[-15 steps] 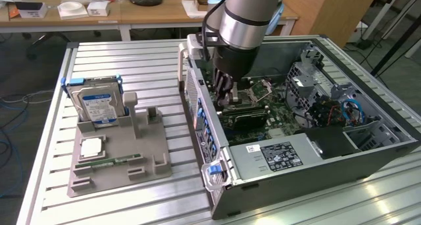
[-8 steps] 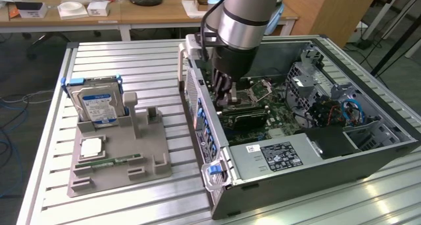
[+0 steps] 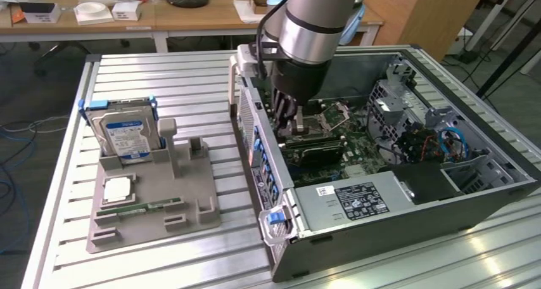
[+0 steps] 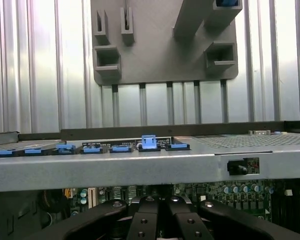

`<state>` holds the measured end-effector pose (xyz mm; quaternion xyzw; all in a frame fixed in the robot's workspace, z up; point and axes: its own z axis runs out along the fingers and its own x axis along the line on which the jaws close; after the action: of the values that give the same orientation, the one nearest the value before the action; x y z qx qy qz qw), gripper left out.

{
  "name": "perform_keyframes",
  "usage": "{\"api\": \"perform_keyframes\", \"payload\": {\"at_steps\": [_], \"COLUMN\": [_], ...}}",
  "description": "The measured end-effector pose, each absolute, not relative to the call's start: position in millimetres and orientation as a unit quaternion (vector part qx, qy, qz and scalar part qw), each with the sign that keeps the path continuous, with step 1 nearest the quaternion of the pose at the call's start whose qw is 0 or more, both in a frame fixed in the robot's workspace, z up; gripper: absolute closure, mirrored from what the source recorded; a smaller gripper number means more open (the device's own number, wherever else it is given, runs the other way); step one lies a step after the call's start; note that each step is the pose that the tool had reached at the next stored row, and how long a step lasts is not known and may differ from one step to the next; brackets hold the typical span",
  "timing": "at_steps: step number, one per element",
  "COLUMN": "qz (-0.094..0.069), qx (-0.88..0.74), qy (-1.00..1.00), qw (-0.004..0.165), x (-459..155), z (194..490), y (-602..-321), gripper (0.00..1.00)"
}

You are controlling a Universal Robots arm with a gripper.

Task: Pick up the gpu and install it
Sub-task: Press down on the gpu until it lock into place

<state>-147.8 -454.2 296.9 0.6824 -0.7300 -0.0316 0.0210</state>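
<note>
Holder [image 3: 192,220] on the exterior view's left carried a hard drive [image 3: 125,134] standing upright and a memory stick [image 3: 139,208] lying flat, with no gpu among its slots. Further right, the gripper [image 3: 298,129] was lowered a little way inside the open computer case [image 3: 473,200], well above the motherboard. A dark flat board directly beneath it looked like the gpu [image 3: 315,152], so the pick-up seemed done and the work appeared to be at the seating stage. The claw was clenched, but whether the card was fully home could not be told.
</note>
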Motion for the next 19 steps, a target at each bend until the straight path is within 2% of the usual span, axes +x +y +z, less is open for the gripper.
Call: {"api": "perform_keyframes", "payload": {"at_steps": [19], "qz": [-0.031], "qx": [0.684], "qy": [-0.729], "qw": [0.021], "x": [-151.3], "z": [299.7], "y": [-455.4], "gripper": [0.89]}}
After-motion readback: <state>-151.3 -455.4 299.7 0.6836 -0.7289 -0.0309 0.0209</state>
